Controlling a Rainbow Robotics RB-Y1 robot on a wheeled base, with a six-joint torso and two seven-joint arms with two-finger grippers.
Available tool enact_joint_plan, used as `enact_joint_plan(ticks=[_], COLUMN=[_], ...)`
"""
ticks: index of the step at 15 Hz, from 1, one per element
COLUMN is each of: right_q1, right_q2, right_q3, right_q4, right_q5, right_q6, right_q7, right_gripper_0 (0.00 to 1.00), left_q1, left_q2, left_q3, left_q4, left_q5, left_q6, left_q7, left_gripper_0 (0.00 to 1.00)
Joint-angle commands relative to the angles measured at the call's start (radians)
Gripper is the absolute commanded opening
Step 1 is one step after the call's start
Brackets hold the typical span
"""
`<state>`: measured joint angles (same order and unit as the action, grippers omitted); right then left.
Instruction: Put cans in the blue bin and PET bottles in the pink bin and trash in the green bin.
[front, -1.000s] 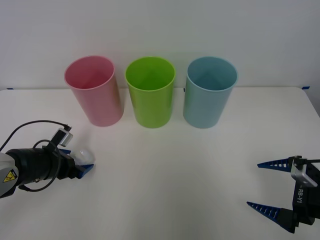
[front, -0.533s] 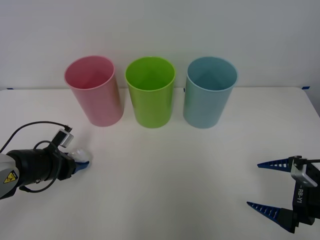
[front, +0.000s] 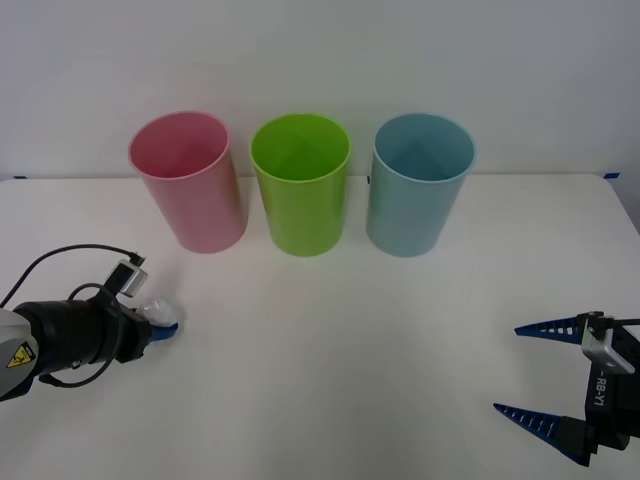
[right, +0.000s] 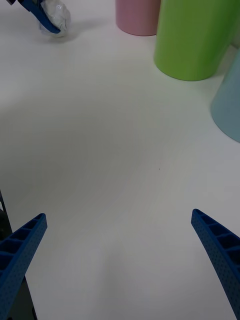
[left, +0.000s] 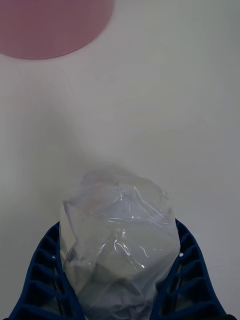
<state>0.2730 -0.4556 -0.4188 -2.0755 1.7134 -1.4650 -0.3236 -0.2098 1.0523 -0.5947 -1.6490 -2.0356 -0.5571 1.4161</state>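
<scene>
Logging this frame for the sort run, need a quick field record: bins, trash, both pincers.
bins: pink bin, green bin, blue bin, upright in a row at the back of the table, pink on the robot's left
trash: crumpled wad low at the table's left, in front of the pink bin
left pincer: closed on the trash, fingers on both sides of it
right pincer: open, holding nothing, at the table's right front
step state: trash not yet in the green bin
</scene>
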Motion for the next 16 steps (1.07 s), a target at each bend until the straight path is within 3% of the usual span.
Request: enact_joint_plan(ticks=[1,6,11,16], right_q1=[0.0,0.0,0.0,0.0], right_q2=[0.0,0.0,0.0,0.0], right_q3=[0.0,0.0,0.0,0.0], right_q4=[0.0,0.0,0.0,0.0], right_q5=[0.0,0.0,0.0,0.0], right_q6=[0.0,0.0,0.0,0.0], right_q7=[0.0,0.0,0.0,0.0], right_gripper_0=[1.0,1.0,1.0,1.0], left_q1=[0.018,0.09,0.112,0.125], left_q2=[0.0,-0.006,-0.006,-0.005], left_q3=[0.016,0.096,0.108,0.11], left_q4=[-0.006,-0.006,-0.005,-0.006], left_q5=[0.043,0.216,0.281,0.419], left_q6=[0.011,0.039,0.094,0.192], left_q7=[-0.042,-0.256,-0.31,-0.522], left_gripper_0=[0.0,0.0,0.0,0.0])
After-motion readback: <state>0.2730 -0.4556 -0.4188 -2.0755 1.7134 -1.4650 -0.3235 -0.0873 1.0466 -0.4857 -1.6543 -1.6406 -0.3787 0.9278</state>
